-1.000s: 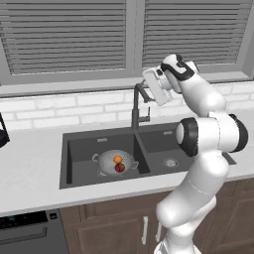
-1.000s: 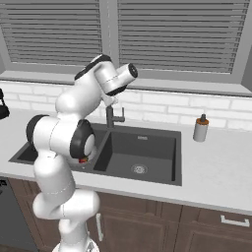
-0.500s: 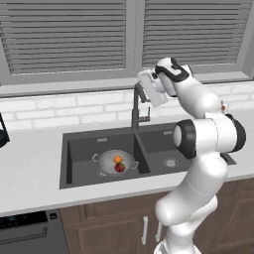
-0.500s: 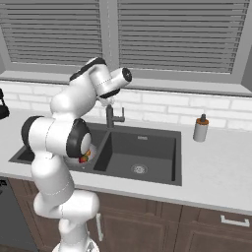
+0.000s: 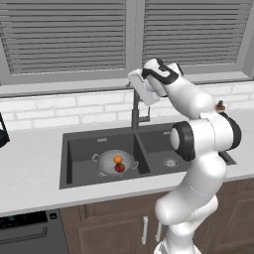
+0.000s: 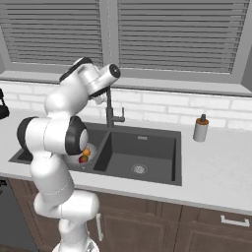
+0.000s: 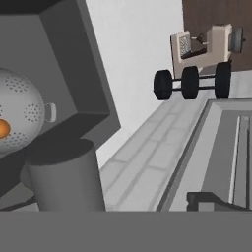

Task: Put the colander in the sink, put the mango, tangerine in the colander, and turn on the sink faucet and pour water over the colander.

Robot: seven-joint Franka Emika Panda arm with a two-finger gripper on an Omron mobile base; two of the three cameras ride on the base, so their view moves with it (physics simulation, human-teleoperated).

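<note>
The colander [image 5: 115, 162] sits in the left basin of the sink [image 5: 79, 149], with the tangerine [image 5: 117, 159] and the mango [image 5: 119, 168] inside it, touching. What remains, by the look of it, is the faucet [image 5: 135, 105]. The fingers [image 5: 138, 87] stand open, holding nothing, up near the top of the gooseneck, while the small side lever lies lower, beside the stem. Closing here could catch the spout instead of the lever. If the spout swings, water could miss the colander.

Silvery colander [image 5: 113, 162] with tangerine [image 5: 117, 159] and mango [image 5: 119, 168] in left sink [image 5: 79, 149] basin
</note>
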